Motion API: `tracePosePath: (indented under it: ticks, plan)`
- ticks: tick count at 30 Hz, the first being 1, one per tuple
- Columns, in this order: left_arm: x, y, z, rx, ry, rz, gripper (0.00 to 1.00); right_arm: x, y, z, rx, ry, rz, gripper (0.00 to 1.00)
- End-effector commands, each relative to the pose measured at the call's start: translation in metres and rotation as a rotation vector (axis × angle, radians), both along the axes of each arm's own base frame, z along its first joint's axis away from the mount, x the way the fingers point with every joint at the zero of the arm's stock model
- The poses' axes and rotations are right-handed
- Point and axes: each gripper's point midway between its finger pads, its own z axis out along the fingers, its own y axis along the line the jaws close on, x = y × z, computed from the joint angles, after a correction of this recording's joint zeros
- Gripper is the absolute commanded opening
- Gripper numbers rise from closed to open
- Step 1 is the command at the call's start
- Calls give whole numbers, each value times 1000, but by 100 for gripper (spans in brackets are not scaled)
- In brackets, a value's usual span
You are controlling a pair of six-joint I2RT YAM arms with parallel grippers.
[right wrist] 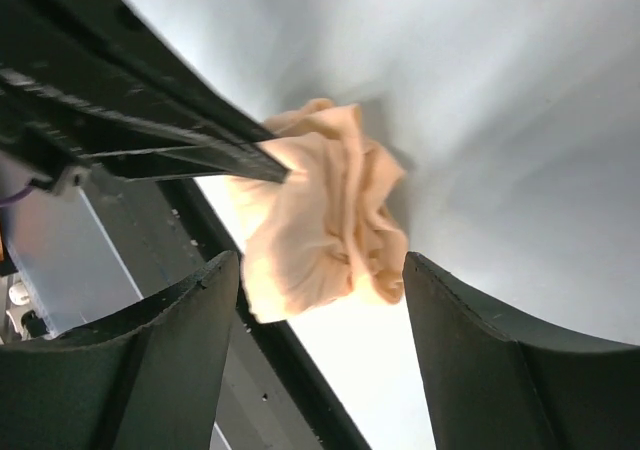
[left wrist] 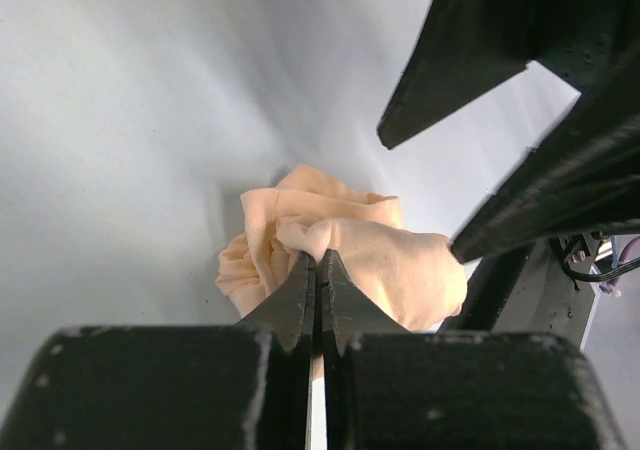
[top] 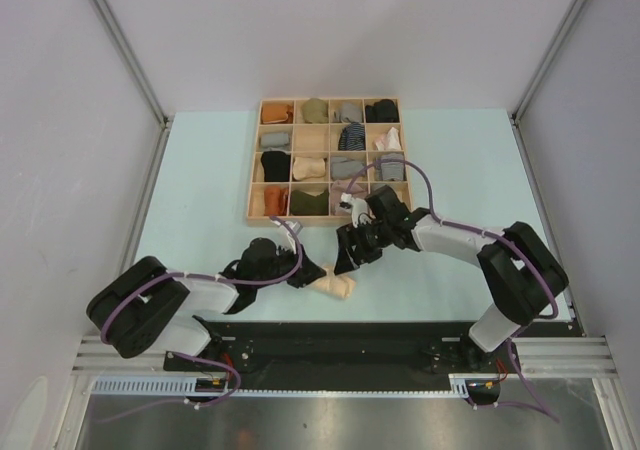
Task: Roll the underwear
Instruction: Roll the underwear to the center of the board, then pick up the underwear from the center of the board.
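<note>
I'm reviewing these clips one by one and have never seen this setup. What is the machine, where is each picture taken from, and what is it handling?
Two robot arms are bolted at the near edge of a pale table. The overhead picture comes from a fixed camera above and behind them; the other two come from cameras on each wrist, looking past that arm's own fingers.

Near the arms lies a bunched pale cream underwear. The left gripper is shut, pinching a fold of it. The right gripper is open, its fingers either side of the cloth without gripping.

Farther back sits a wooden tray divided into compartments, most holding small folded or rolled cloth items in orange, black, grey, olive and stripes.
</note>
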Motion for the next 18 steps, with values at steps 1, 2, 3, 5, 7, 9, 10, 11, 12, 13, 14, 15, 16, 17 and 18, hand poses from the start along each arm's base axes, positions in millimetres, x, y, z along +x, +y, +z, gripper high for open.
tracePosePath:
  ticks: [1, 2, 3, 5, 7, 9, 10, 11, 12, 13, 14, 15, 16, 17, 18]
  plan:
    - [-11, 14, -25, 78, 56, 21, 0, 10, 4, -9, -5, 5, -9, 71]
    - [-11, 14, -25, 78, 57, 20, 0, 10, 3, -15, -16, 15, -12, 71]
    - [-11, 15, -25, 79, 55, 24, 0, 8, 3, -19, -13, 27, -8, 71]
    - [-12, 16, -25, 83, 55, 22, 0, 11, 3, -26, 1, 46, -15, 71]
    - [-13, 17, -25, 81, 54, 25, 0, 10, 4, -29, 24, 73, -13, 71]
    - [-14, 17, -24, 77, 54, 23, 0, 6, 8, -30, 59, 98, 7, 71]
    - [-14, 17, -25, 79, 56, 24, 0, 2, 9, -31, 69, 119, 8, 71]
    - [-14, 17, -24, 78, 53, 26, 0, 0, 10, -31, 79, 136, 11, 71]
    - [-14, 18, -24, 79, 52, 28, 0, -3, 12, -30, 100, 152, 27, 70]
    - [-14, 18, -23, 78, 52, 29, 0, -5, 13, -30, 106, 163, 24, 70]
    - [-13, 18, -23, 78, 52, 30, 0, -7, 13, -30, 112, 170, 31, 70]
    - [-13, 18, -22, 78, 49, 31, 0, -8, 14, -29, 118, 170, 32, 70]
    - [-12, 18, -21, 80, 47, 33, 0, -9, 14, -29, 118, 173, 32, 69]
    - [-12, 18, -21, 79, 45, 33, 0, -10, 13, -30, 118, 177, 35, 69]
    - [-12, 18, -21, 81, 45, 34, 0, -12, 14, -29, 120, 180, 41, 69]
